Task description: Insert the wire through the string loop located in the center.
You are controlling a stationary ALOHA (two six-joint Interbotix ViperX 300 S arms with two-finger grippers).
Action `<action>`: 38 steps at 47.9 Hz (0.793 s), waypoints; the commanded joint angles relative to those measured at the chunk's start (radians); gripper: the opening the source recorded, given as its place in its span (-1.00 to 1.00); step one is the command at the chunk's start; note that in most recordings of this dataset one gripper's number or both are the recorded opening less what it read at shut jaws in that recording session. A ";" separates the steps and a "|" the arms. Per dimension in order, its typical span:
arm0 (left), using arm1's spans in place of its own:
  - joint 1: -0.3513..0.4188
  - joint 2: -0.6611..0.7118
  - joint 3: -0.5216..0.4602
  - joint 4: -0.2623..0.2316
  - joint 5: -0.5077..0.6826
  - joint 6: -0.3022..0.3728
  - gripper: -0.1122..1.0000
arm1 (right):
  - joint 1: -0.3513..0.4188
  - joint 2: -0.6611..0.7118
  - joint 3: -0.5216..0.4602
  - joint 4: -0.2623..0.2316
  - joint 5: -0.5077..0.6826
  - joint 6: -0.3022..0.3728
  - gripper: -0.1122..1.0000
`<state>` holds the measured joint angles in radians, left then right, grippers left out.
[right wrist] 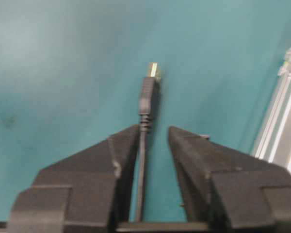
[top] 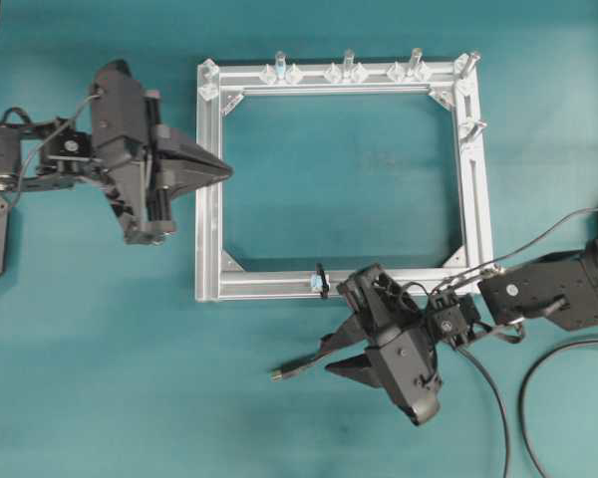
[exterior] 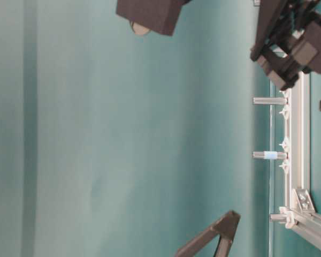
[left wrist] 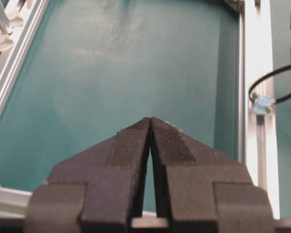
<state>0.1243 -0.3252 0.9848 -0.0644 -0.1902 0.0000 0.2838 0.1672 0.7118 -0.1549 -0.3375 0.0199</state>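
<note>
A: Overhead first. What's clear?

B: The left claw is pinched together, holding nothing, its tip at the left bar of the aluminium frame. The right claw sits just below the frame's bottom bar. The wire pokes out leftward from it, plug over the teal table. The string loop sits on the bottom bar, just up and left of that claw. Too small to read its opening.

A: Table level?

B: Mostly bare table, a few arm parts, cropped. The frame's bolts show; loop and wire can't be made out.

A: Left wrist?

B: Fingers meet at the tips. A black cord by a bluish fitting curves off the right edge, partly cut off.

A: Right wrist?

B: The wire runs between the fingers, lying against the left one, a gap on the right. It's not truly clamped.
</note>
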 commanded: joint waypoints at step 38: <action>-0.003 -0.040 0.035 0.003 -0.005 0.000 -0.68 | 0.005 0.103 -0.046 -0.003 0.025 0.003 -0.16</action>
<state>0.1243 -0.3605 1.0293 -0.0644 -0.1902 0.0000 0.2869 0.2853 0.6765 -0.1565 -0.3191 0.0245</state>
